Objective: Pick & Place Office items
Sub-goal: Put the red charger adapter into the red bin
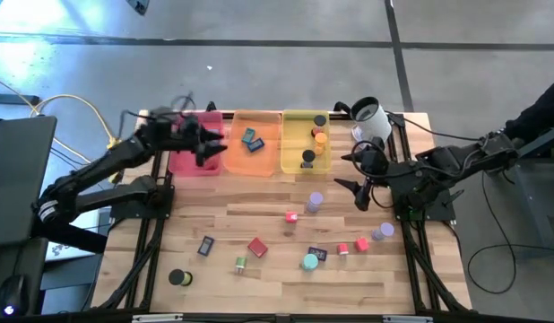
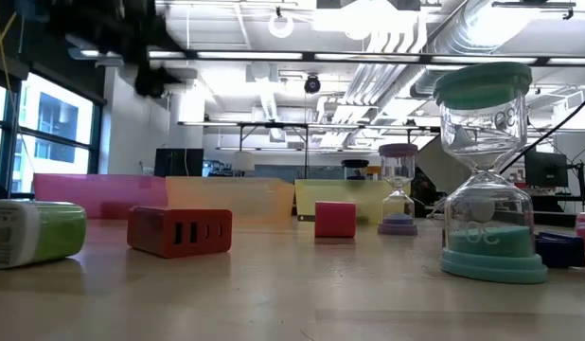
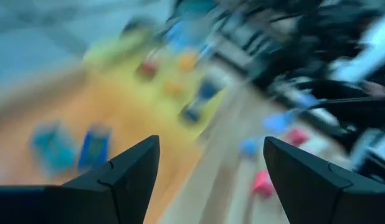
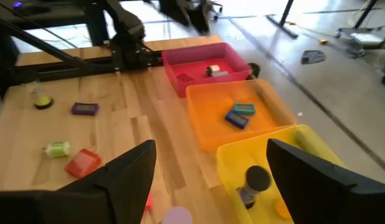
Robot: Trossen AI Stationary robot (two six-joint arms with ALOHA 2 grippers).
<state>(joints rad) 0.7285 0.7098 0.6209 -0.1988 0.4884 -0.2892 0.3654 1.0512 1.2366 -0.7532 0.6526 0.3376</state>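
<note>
In the high view, 3 translucent trays sat side by side along the upper middle of the wooden table [image 1: 286, 269]: a pink tray [image 1: 180, 161], an orange tray [image 1: 259, 160] and a yellow tray [image 1: 295, 164]. The left gripper [image 1: 208, 144] hung over the pink tray's right edge, upper left of centre, with its fingers [image 3: 127, 171] spread wide and nothing between them. The right gripper [image 1: 356, 172] stood right of centre, just beside the yellow tray's right edge and below a white device [image 1: 371, 122] with a black top; its jaws were also wide apart and empty.

Some office items already lay in the trays: 2 blue rectangles [image 1: 252, 139] in the orange tray, and 2 black-topped cylinders [image 1: 307, 157] with orange pieces [image 1: 319, 137] in the yellow one. The right wrist view also showed a small pale item [image 4: 214, 71] inside the pink tray.

The rest were scattered over the lower half of the table: a purple cylinder [image 1: 315, 201], a pink cube [image 1: 291, 216], a red block [image 1: 257, 247], a dark rectangle [image 1: 205, 246], a green cylinder [image 1: 241, 264], a black cylinder with a green top [image 1: 177, 277] at lower left, a teal hourglass [image 1: 310, 261], another dark rectangle [image 1: 319, 254], 2 small red cubes [image 1: 352, 245] and a lilac cylinder [image 1: 385, 231] at right.
</note>
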